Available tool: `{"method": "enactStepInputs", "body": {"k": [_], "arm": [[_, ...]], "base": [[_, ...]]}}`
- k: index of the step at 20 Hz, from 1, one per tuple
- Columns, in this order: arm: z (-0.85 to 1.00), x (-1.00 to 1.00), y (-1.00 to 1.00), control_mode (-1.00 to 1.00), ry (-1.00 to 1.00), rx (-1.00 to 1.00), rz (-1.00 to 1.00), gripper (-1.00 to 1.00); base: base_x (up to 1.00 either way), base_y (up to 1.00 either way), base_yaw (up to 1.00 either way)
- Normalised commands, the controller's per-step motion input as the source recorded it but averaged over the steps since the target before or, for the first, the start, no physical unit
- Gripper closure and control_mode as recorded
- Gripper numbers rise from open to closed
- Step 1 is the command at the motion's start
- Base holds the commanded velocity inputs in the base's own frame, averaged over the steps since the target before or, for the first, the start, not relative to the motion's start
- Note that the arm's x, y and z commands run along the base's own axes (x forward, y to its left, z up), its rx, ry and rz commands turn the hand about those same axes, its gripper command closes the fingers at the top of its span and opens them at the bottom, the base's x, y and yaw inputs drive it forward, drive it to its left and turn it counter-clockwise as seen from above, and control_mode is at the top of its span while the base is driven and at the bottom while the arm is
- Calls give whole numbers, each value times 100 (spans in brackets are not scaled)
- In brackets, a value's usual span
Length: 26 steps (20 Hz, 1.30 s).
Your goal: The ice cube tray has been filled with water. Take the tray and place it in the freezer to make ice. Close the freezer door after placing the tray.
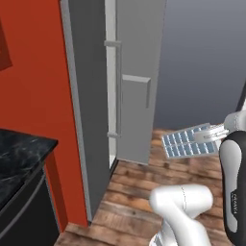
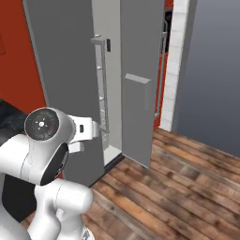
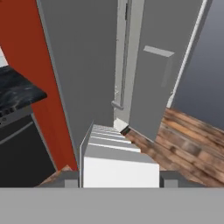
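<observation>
The ice cube tray, pale grey with two rows of light-blue water-filled cells, hangs tipped on its side above the floor, right of the fridge. My gripper is shut on its right end. In the hand view the tray runs forward from between the fingertips toward the fridge. The freezer door stands open, swung out toward me, with a box-shaped bin on its inner face. Left of it a narrow gap shows the freezer and its white shelves.
A red cabinet side flanks the grey fridge on the left. A black marble counter with a dark front sits below it. Wooden floor spreads to the right, up to a grey wall and a white brick pillar.
</observation>
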Motion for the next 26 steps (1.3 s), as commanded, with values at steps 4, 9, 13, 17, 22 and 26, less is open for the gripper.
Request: {"method": "enactStepInputs", "body": {"k": [4,9,13,17,22,26], "arm": [[0,0,0,100,0,0,0,100],[0,0,0,100,0,0,0,100],[0,0,0,100,0,0,0,100],[0,0,0,100,0,0,0,100],[0,0,0,100,0,0,0,100],[0,0,0,100,0,0,0,100]], "base": [[54,0,19],[55,-7,23],[56,-14,24],[46,-26,26],[34,-35,26],[32,-29,22]]}}
